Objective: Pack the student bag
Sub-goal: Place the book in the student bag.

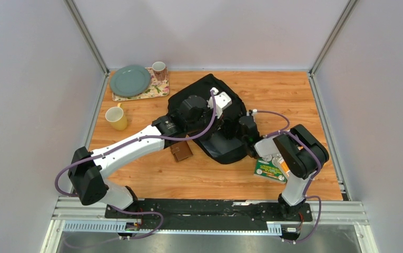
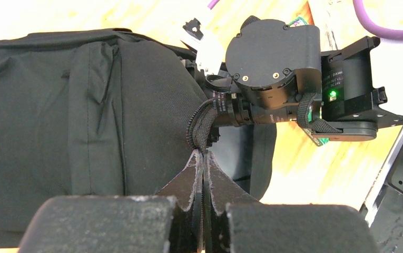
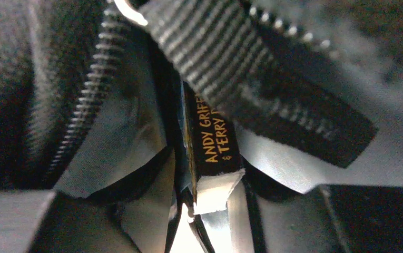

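Note:
The black student bag (image 1: 205, 97) lies in the middle of the table and fills the left of the left wrist view (image 2: 83, 121). My left gripper (image 2: 203, 154) is shut on the bag's zipper edge (image 2: 198, 126) and holds the opening up. My right gripper (image 3: 213, 197) is inside the bag, shut on a book with a black spine and yellow lettering (image 3: 212, 139). Zipper teeth (image 3: 86, 89) and a black webbing strap (image 3: 252, 68) hang around it. In the top view the right wrist (image 1: 249, 129) reaches into the opening and its fingertips are hidden.
A small brown wallet (image 1: 180, 151) lies by the bag's near left. A green book (image 1: 269, 169) lies under the right arm. A yellow mug (image 1: 116, 118) stands at the left. A green plate (image 1: 130, 80) and a pink mug (image 1: 159, 69) are on a floral mat at the back left.

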